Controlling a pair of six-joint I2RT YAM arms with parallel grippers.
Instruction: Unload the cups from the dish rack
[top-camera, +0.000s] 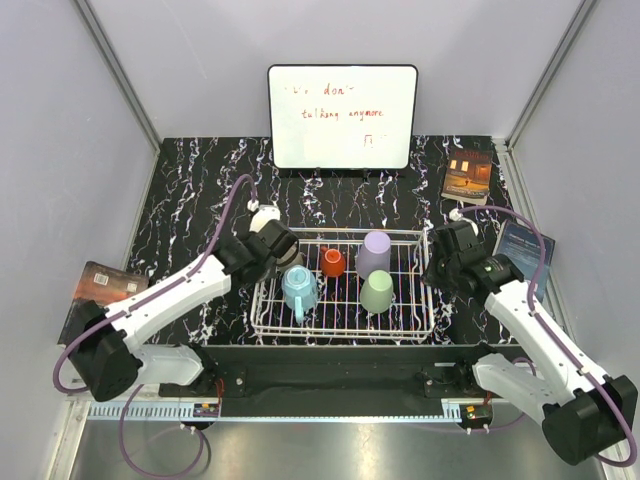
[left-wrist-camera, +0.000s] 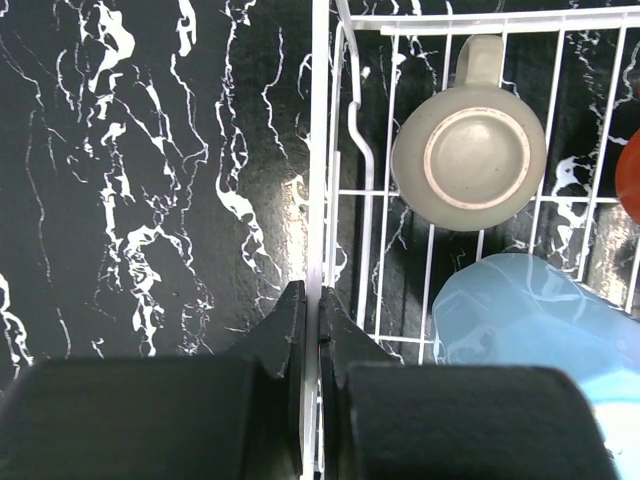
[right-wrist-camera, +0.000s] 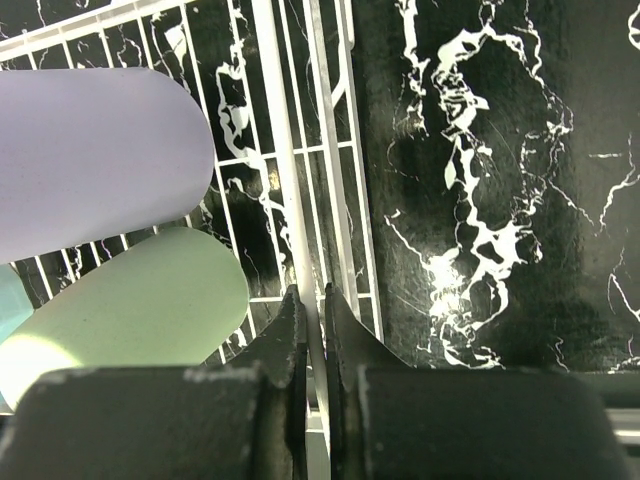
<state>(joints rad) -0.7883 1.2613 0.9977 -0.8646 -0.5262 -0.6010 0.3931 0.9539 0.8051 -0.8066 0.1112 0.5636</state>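
Note:
The white wire dish rack (top-camera: 340, 334) sits mid-table between my arms. In it are a lavender tumbler (top-camera: 374, 252), a sage-green tumbler (top-camera: 378, 292), a light blue mug (top-camera: 299, 287) and a small red-orange cup (top-camera: 333, 263). A grey-brown cup (left-wrist-camera: 468, 157) stands upside down in the rack's left part. My left gripper (left-wrist-camera: 312, 300) is shut on the rack's left rim wire (left-wrist-camera: 319, 150). My right gripper (right-wrist-camera: 312, 300) is shut on the right rim wire (right-wrist-camera: 280, 150), beside the sage-green tumbler (right-wrist-camera: 130, 300) and the lavender tumbler (right-wrist-camera: 90, 160).
A whiteboard (top-camera: 342, 116) with red writing leans at the back. A book (top-camera: 467, 176) lies at the back right and a dark card (top-camera: 522, 245) beside my right arm. A brown booklet (top-camera: 100, 285) lies off the mat's left edge.

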